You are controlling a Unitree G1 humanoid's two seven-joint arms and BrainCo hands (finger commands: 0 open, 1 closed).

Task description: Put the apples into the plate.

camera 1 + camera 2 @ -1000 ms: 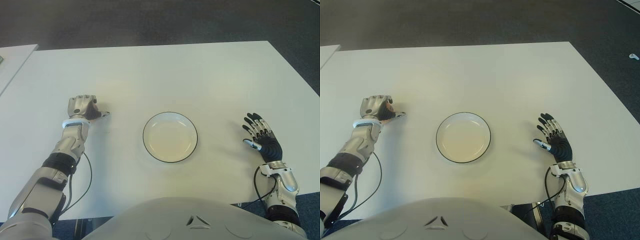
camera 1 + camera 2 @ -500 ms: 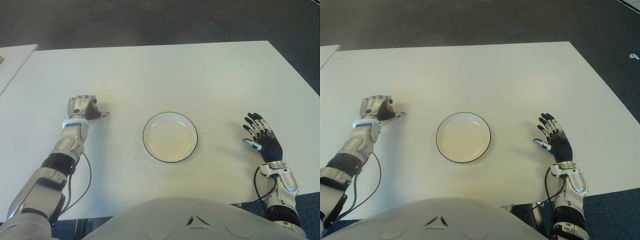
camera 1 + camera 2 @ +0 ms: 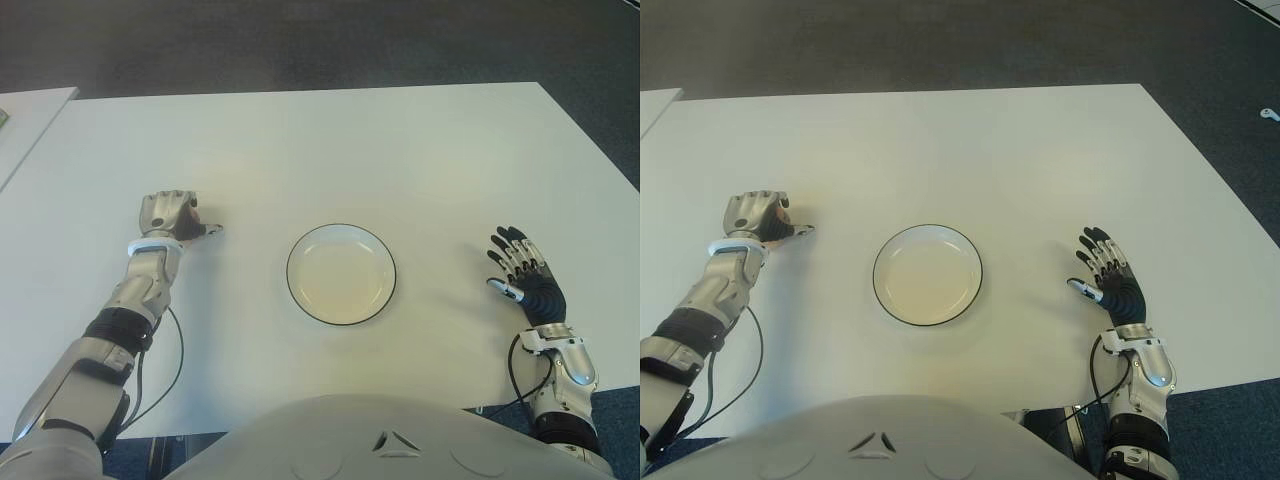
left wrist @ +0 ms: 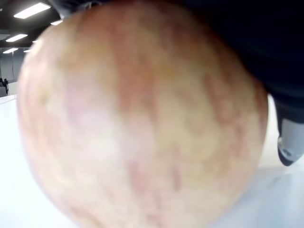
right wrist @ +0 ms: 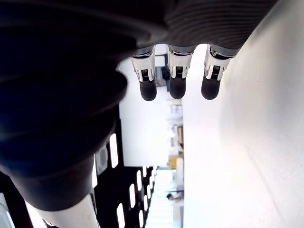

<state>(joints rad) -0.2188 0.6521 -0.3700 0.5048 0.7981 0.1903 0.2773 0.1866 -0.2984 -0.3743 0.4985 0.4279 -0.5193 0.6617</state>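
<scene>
White table (image 3: 400, 150) fills most of the frame, bare top. Dark grey carpet floor (image 3: 300, 45) across the upper edge and down the right side. Second white table edge (image 3: 25, 115) at upper left. Small white object (image 3: 1267, 113) on floor, upper right, unclear what.

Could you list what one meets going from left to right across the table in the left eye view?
Left hand, curled around an apple that mostly hides beneath it → plate, bare, near the middle of the white table → right hand, fingers spread and holding nothing.
</scene>
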